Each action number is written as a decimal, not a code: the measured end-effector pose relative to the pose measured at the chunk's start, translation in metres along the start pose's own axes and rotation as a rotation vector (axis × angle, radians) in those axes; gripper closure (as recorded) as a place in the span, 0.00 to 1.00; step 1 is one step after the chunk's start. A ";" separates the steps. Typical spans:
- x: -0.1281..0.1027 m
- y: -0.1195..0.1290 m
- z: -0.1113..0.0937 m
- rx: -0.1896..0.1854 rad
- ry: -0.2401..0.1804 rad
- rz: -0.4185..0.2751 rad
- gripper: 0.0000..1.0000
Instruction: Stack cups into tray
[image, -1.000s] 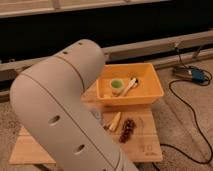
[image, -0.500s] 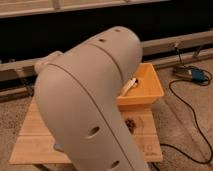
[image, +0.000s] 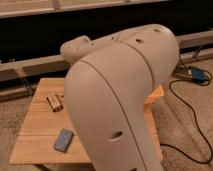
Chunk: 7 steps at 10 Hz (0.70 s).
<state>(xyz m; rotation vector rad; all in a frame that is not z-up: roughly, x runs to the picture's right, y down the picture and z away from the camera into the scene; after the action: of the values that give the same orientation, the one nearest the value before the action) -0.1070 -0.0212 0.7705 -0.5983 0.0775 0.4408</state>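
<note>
My arm's large cream-coloured shell (image: 125, 100) fills the middle and right of the camera view. Only an orange sliver of the tray (image: 156, 94) peeks out at the arm's right edge, on the wooden table (image: 37, 127). The cups are hidden behind the arm. The gripper is out of view, somewhere past the arm's bulk.
A small brown box-like item (image: 54, 101) and a flat grey-blue piece (image: 63, 139) lie on the table's left half. On the carpet to the right sit a blue device (image: 198, 76) and a black cable (image: 192, 117). A dark wall with a rail runs behind.
The arm has swung further across the view and now covers the tray and the green cup seen a second ago. The table's left side with two small items has come into sight.
</note>
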 end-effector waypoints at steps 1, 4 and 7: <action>0.017 -0.023 -0.006 0.012 0.000 0.024 0.87; 0.070 -0.089 -0.018 0.044 0.001 0.098 0.87; 0.107 -0.136 -0.027 0.069 0.004 0.157 0.87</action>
<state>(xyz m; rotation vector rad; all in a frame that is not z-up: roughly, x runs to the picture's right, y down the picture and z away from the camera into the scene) 0.0483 -0.0962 0.7990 -0.5270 0.1438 0.5865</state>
